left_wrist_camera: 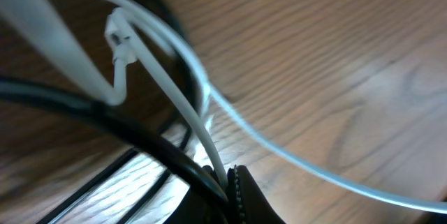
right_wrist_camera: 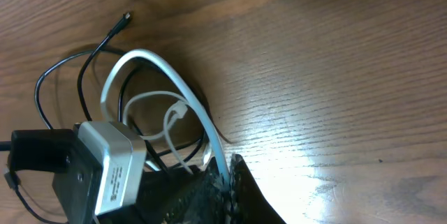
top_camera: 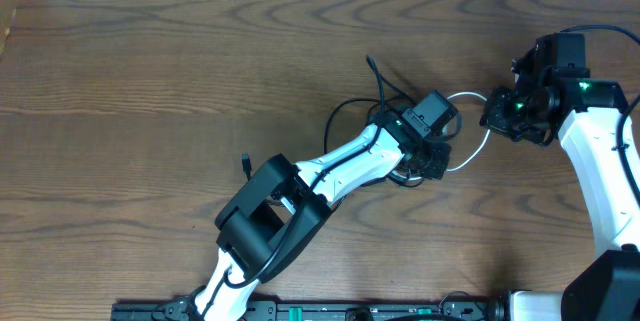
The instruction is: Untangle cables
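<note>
The white cable loops on the table between my two grippers. The black cable lies tangled under it, one plug end pointing far, another near my left arm. My left gripper is shut on the white cable, its jaws low on the table, with the black cable crossing just beside them. My right gripper is shut on the white cable at its jaws. The black cable loops behind.
The left wrist's camera housing sits close to the right gripper's jaws. The two arms nearly meet at centre right. Bare wooden table stretches to the left and far side.
</note>
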Tool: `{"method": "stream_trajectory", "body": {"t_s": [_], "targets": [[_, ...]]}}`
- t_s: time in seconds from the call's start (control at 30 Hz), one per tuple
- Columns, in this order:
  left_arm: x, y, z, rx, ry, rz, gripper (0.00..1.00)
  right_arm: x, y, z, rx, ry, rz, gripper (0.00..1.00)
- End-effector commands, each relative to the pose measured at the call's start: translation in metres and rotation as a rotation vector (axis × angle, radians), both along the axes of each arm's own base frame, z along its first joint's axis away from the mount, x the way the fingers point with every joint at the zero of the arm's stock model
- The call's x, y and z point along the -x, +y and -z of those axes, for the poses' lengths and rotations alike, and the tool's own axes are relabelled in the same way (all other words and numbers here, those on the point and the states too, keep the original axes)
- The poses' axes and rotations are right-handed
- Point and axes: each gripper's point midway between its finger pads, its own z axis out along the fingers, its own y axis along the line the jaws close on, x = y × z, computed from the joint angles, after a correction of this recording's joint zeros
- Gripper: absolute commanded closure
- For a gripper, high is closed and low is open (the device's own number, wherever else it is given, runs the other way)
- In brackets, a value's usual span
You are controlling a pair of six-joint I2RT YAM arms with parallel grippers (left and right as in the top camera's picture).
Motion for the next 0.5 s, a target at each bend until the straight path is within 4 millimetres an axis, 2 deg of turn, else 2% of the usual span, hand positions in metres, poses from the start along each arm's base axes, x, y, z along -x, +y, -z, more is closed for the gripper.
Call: {"method": "stream_trajectory", "body": {"t_s": [0.0,0.03,0.1,0.13,0.23,0.27,0.3,0.33,0.4,0.47], "targets": [[-0.027,0.028,-0.023,-0.025,-0.044,-0.072,0.93,0.002,-0.006,0.002,0.022,0.005,0.003,0.99],[-0.032,0.034,-0.033,-0.021,-0.054,-0.078,0.93,0.001,-0.008,0.002,0.024,0.005,0.008,0.99],[-0.045,0.055,-0.066,0.002,-0.096,-0.101,0.93,0.001,-0.013,0.003,0.032,0.005,0.023,0.99],[-0.057,0.076,-0.100,0.033,-0.143,-0.135,0.92,0.000,-0.017,0.002,0.032,0.002,0.034,0.99],[-0.075,0.111,-0.154,0.105,-0.217,-0.218,0.93,-0.003,-0.022,0.001,0.032,-0.014,0.048,0.99],[-0.080,0.125,-0.175,0.142,-0.245,-0.248,0.93,-0.008,-0.020,-0.001,0.022,-0.034,0.043,0.99],[-0.084,0.134,-0.187,0.165,-0.262,-0.268,0.93,-0.011,-0.018,-0.003,0.009,-0.052,0.031,0.99],[-0.094,0.160,-0.213,0.209,-0.301,-0.322,0.93,-0.022,-0.005,-0.011,-0.053,-0.113,-0.027,0.99],[-0.103,0.187,-0.227,0.222,-0.329,-0.385,0.93,-0.032,0.013,-0.025,-0.137,-0.196,-0.108,0.99],[-0.112,0.211,-0.230,0.211,-0.338,-0.440,0.93,-0.042,0.028,-0.046,-0.210,-0.285,-0.173,0.99]]}}
